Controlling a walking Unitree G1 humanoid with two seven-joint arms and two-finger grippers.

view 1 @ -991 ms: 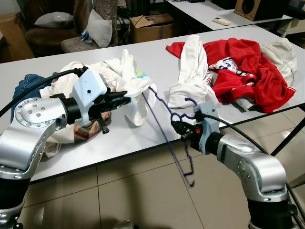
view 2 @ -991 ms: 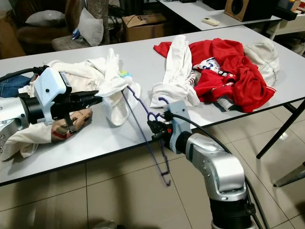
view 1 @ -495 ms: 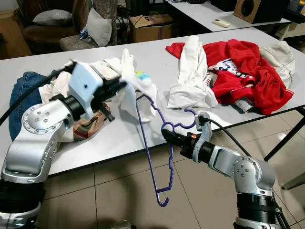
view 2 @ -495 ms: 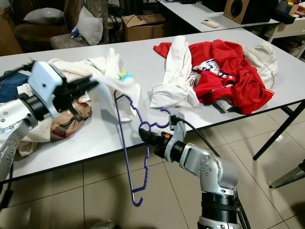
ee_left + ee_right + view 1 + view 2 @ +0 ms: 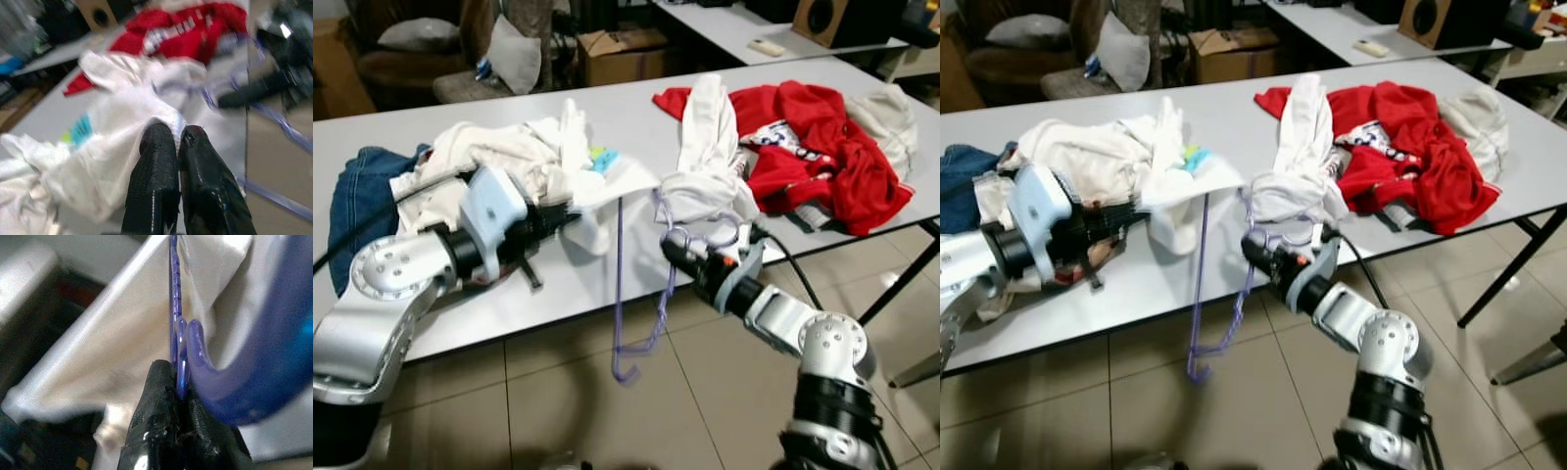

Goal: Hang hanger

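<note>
Table (image 5: 636, 127), clothes piled. My left gripper (image 5: 178, 142) pinches shirt (image 5: 607, 186); right gripper (image 5: 176, 379), 3 o'clock, clamps hanger (image 5: 641, 284). Risk: hanger twists loose.

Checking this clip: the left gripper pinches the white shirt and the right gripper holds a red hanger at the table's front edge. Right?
Not quite: the hanger is purple, not red, as the left eye view shows. The rest holds: the left gripper pinches the white shirt and the right gripper holds the hanger at the table's front edge.

Head stereo pair plus two close wrist cameras.
Both eyes look down toward twelve o'clock, sharing the table (image 5: 636, 127); each wrist camera sights closely along its fingers.
</note>
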